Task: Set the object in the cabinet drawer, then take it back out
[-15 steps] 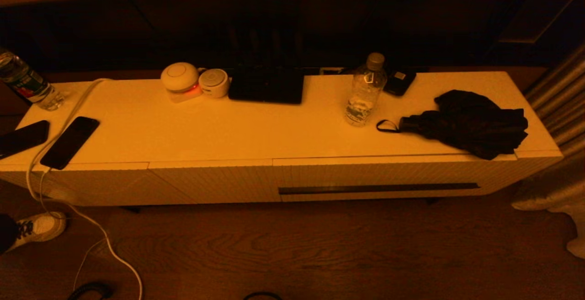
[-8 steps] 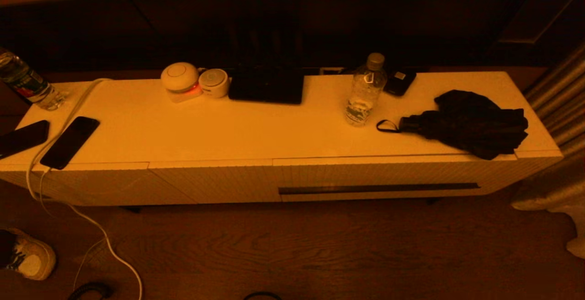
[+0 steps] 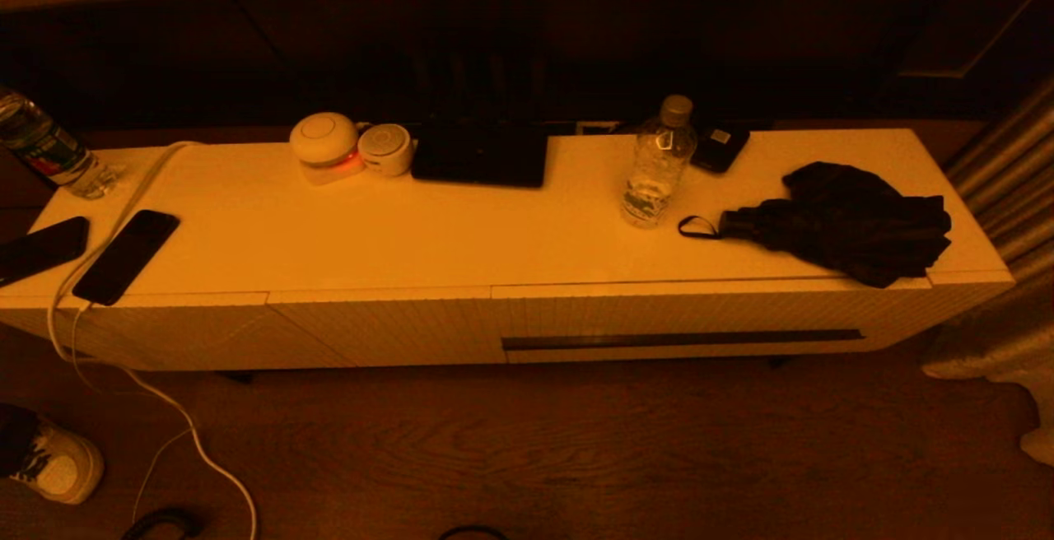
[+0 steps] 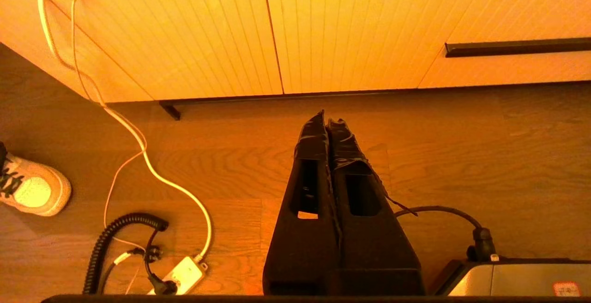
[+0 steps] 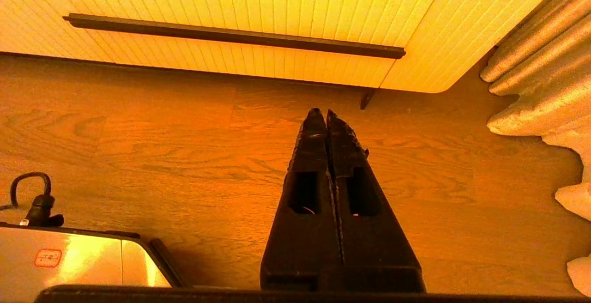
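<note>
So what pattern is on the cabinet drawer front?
Fine vertical ribbing on the cabinet drawer, clearest in the right wrist view.

drawer (image 3: 683, 314): white, finely ribbed, dark slot;
floor (image 3: 576, 449): brown woodgrain;
umbrella (image 3: 840, 223): black;
cable (image 4: 138, 150): white

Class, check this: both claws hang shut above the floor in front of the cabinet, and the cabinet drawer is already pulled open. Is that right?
Not quite. The cabinet drawer is closed, its front flush with the neighbouring panels, as the head view shows. The rest holds: the left claw and right claw both hang shut above the floor.
</note>
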### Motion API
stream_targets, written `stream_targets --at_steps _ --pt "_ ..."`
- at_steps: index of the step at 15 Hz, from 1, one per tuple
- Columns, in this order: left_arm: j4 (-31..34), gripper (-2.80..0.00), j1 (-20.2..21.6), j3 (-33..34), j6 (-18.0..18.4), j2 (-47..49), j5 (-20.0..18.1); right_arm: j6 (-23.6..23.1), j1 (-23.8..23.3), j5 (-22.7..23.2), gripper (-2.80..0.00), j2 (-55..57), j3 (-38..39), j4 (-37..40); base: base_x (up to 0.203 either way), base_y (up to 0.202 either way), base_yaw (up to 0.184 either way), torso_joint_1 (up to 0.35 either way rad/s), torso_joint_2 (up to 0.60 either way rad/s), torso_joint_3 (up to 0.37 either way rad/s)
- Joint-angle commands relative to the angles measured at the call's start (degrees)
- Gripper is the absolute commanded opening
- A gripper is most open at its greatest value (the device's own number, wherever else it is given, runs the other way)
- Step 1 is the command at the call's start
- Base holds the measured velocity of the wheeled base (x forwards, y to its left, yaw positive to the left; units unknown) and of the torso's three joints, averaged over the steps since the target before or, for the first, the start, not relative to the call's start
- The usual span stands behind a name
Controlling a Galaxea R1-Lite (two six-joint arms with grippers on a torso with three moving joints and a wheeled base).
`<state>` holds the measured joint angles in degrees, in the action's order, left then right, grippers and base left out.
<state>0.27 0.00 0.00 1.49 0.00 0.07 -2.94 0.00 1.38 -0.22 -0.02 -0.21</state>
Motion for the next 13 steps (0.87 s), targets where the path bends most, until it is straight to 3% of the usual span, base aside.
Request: stream_targets --at_steps 1,13 --pt "0.0 -2.8 0.0 0.0 0.01 0.0 0.01 -0.05 -0.09 0.03 -2.8 0.13 0.02 0.12 0.0 0.0 0.0 0.0 0.0 0.0" --pt "0.0 -2.8 0.0 0.0 0.01 0.0 0.01 -0.05 0.0 0.03 -2.8 0.13 0.02 0.12 0.0 0.0 0.0 0.0 0.0 0.0"
